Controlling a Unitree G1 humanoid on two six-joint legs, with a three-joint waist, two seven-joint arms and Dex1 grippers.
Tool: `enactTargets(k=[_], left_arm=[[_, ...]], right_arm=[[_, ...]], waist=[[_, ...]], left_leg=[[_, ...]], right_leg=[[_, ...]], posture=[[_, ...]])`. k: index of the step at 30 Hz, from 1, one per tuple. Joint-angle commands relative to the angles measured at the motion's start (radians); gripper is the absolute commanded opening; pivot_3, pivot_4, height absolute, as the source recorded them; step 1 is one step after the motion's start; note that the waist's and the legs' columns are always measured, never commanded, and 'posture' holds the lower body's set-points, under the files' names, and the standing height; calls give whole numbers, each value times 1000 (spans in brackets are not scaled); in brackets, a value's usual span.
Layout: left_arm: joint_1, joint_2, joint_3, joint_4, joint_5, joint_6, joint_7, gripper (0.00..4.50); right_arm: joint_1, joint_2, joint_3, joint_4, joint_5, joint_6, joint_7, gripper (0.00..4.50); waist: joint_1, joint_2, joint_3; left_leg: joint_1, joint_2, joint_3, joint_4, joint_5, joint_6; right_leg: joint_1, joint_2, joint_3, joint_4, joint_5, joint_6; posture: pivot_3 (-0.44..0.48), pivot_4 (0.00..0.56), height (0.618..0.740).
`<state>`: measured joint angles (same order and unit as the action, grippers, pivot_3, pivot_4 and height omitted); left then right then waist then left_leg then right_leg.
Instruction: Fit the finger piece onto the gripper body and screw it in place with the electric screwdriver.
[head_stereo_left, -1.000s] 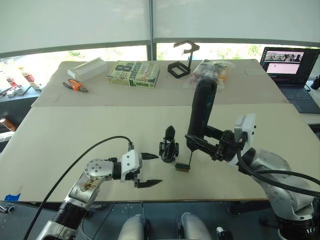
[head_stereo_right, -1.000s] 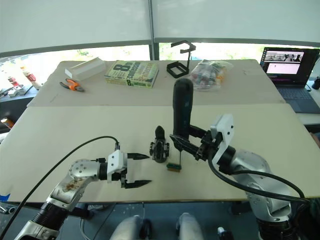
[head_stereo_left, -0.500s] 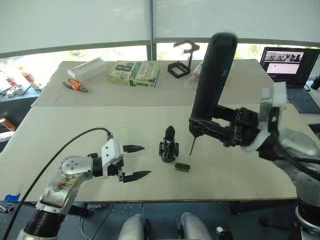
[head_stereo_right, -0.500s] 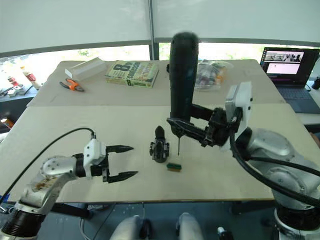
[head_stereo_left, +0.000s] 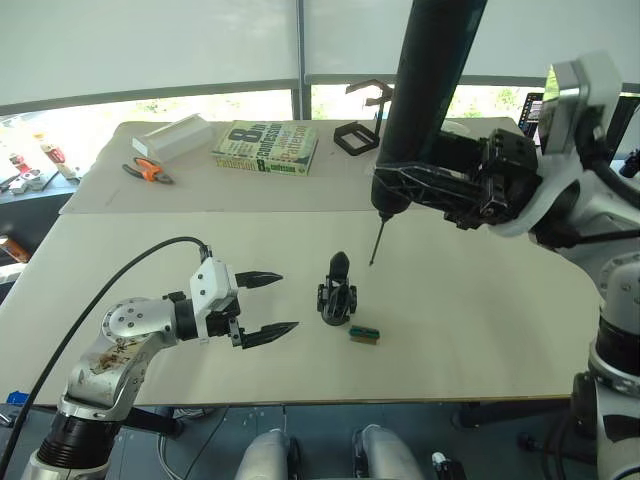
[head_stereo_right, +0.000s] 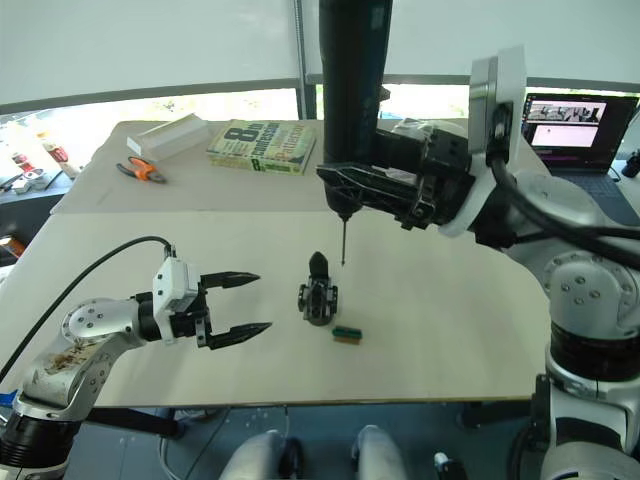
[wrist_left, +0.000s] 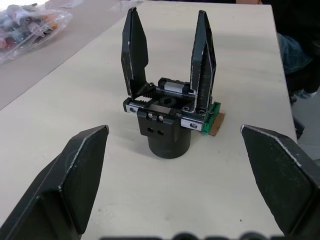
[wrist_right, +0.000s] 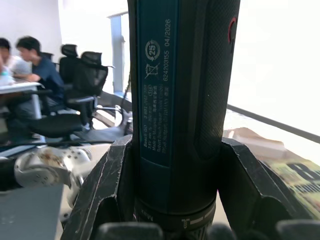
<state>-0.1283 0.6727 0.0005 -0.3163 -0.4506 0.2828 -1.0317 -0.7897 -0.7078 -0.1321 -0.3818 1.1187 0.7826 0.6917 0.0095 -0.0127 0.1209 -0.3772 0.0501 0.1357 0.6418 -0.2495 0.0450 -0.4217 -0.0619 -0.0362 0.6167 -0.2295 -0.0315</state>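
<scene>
Lifted well clear of the table since a moment ago, the electric screwdriver (head_stereo_left: 425, 95) now stands nearly upright in the air, its thin silver bit (head_stereo_left: 375, 243) pointing down just beside and above the gripper body (head_stereo_left: 338, 295) without touching it. The right gripper (head_stereo_left: 440, 185) clamps the tool's lower barrel between its black fingers; the right wrist view shows the dark cylinder (wrist_right: 180, 100) wedged tight between them. The left gripper (head_stereo_left: 262, 305) has drawn back toward the robot's left and hovers low over the table (head_stereo_left: 150, 250), fingers spread wide, holding nothing. The gripper body sits upright on its round base, and the left wrist view shows two pointed black fingers (wrist_left: 135, 50) rising from it. A small green-and-brown block (head_stereo_left: 365, 334) lies just beside its base, on the right. On the far table rest a book (head_stereo_left: 266, 147), orange-handled pliers (head_stereo_left: 148, 171), a white box (head_stereo_left: 173, 136) and a black wire-frame stand (head_stereo_left: 362, 125).
</scene>
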Motion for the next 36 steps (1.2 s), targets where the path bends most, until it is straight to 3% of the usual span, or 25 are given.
enactTargets(k=[1,8,23,36], left_arm=[[-27,-11,-15,31,23,-45,-9,4500],[-114,-51,-94,177,89,-141,-73,4500],[-246,-118,-179,370,179,-239,-120,4500],[-300,-164,-212,434,213,-252,-138,4500]], right_arm=[[-71,16,-6,27,19,9,36,1923],[-162,102,90,129,-58,0,146,1923],[-131,219,172,191,-263,-66,273,1923],[-100,261,208,223,-385,-112,322,1923]], waist=[[2,0,0],[0,0,0],[-1,0,0],[-4,0,0]], left_leg=[[0,0,0,0,0,0],[-1,0,0,0,0,0],[-2,0,0,1,0,1],[-2,0,1,1,0,1]], right_leg=[[0,0,0,0,0,0],[0,0,-2,-1,1,-1],[-1,1,-4,0,2,-1],[-1,2,-4,2,2,-1]], posture=[[0,150,740],[0,150,740],[0,150,740],[0,150,740]])
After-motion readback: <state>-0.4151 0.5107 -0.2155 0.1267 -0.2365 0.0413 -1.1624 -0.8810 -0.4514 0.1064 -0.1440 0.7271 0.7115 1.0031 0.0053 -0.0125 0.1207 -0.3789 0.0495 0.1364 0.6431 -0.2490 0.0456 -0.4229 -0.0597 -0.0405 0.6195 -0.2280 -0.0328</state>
